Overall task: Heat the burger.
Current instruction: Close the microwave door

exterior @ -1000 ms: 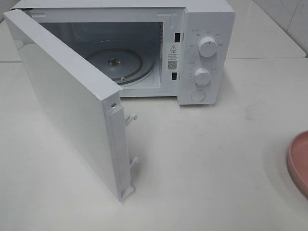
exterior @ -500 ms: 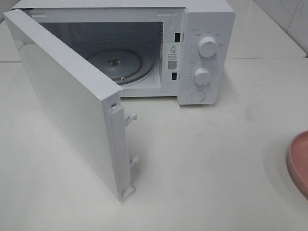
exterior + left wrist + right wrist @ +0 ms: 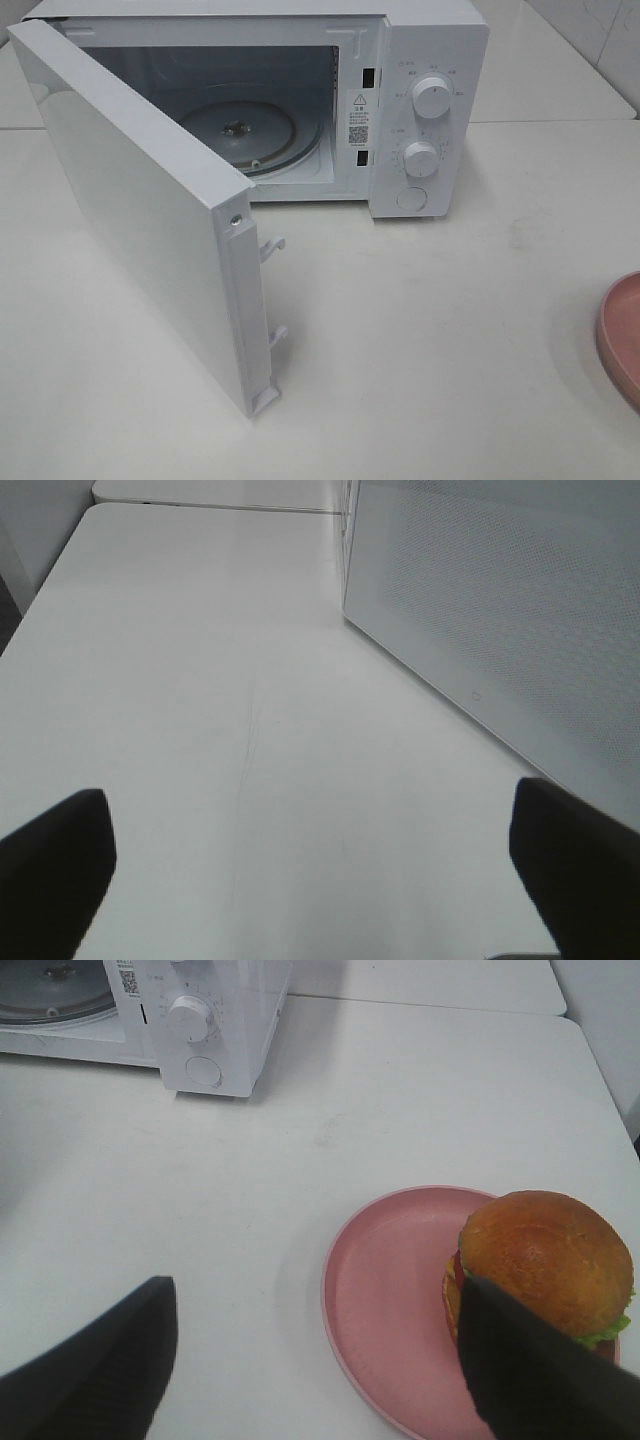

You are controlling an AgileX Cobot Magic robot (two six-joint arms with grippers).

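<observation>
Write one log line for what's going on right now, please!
microwave: door open, turntable bare | burger: on pink plate, not yet gripped | right gripper: jaws open by burger | left gripper: jaws open, empty

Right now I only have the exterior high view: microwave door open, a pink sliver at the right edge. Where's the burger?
Observer: The burger sits on the pink plate, toward one side of it, per the right wrist view.
Operator: Right gripper on it?
Observer: No. The right gripper is open above the plate, one finger overlapping the bun in the image; contact unclear.
Operator: Left gripper?
Observer: The left gripper is open over bare table, beside the microwave door, holding nothing.
</observation>
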